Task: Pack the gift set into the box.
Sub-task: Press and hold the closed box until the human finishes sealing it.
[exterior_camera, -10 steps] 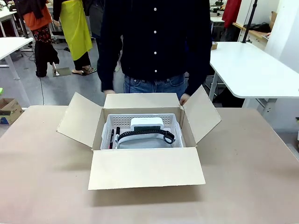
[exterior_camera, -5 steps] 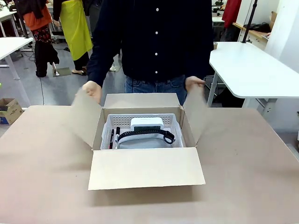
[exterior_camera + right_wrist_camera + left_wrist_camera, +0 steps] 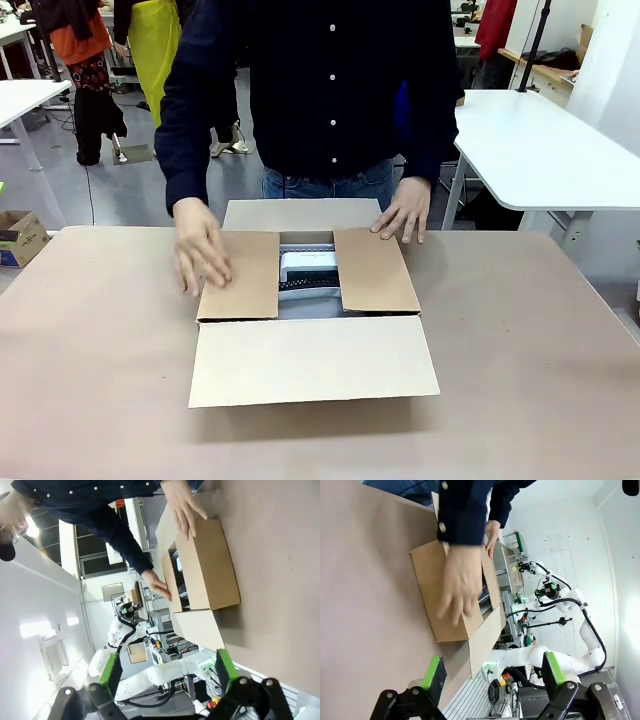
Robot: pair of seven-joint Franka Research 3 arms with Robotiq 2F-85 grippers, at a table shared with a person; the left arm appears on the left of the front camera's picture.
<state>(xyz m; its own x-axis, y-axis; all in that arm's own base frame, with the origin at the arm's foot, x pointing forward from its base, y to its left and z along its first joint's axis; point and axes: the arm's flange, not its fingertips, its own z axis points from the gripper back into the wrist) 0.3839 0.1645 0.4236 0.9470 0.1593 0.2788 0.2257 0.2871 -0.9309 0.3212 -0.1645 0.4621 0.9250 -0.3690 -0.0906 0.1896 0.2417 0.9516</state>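
Observation:
The box (image 3: 308,300) stands mid-table with both side flaps folded down flat. A person's hands press them: one hand (image 3: 200,258) on the left flap, the other (image 3: 404,210) at the right flap's far corner. Through the gap between the flaps I see a strip of the gift set (image 3: 310,268), white device and dark band; the rest is hidden. The near flap (image 3: 312,360) and far flap (image 3: 300,213) still lie outward. My left gripper (image 3: 492,672) is open, well away from the box (image 3: 451,597). My right gripper (image 3: 167,675) is open too, far from the box (image 3: 206,570).
The person stands at the table's far edge, leaning over the box. A small brown carton (image 3: 20,236) sits on the floor at the left. White tables stand at the back right (image 3: 540,150) and back left (image 3: 25,95). Bare tabletop (image 3: 540,350) surrounds the box.
The person took the two side flaps, which stood outward, and folded them down over the basket. Most of the gift set is now covered. Near and far flaps are unchanged.

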